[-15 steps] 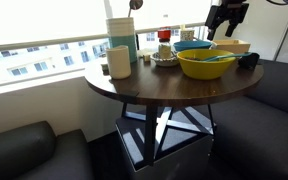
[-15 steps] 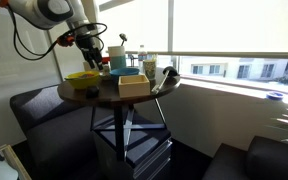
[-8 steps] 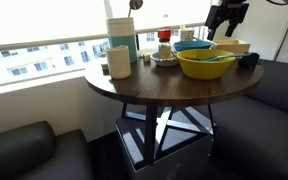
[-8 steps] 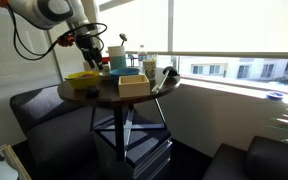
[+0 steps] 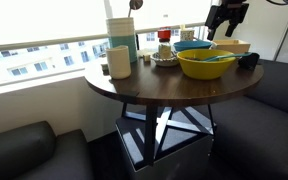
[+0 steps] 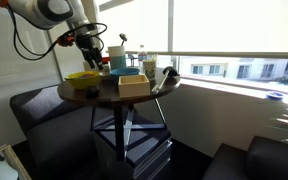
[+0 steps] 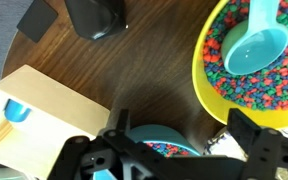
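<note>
round table [image 5: 144,85] below; hand [image 7: 184,150] points down over a bowl [image 7: 169,130], fingers [image 7: 114,155] seemingly apart.

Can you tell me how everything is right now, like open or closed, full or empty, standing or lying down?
gripper: open, fingers wide apart, holding nothing, above the blue bowl
yellow bowl: upright, full of coloured beads
blue bowl: upright, some beads inside
scoop: lying in the yellow bowl, on the beads
wooden box: open at the top
white cup: standing upright
</note>
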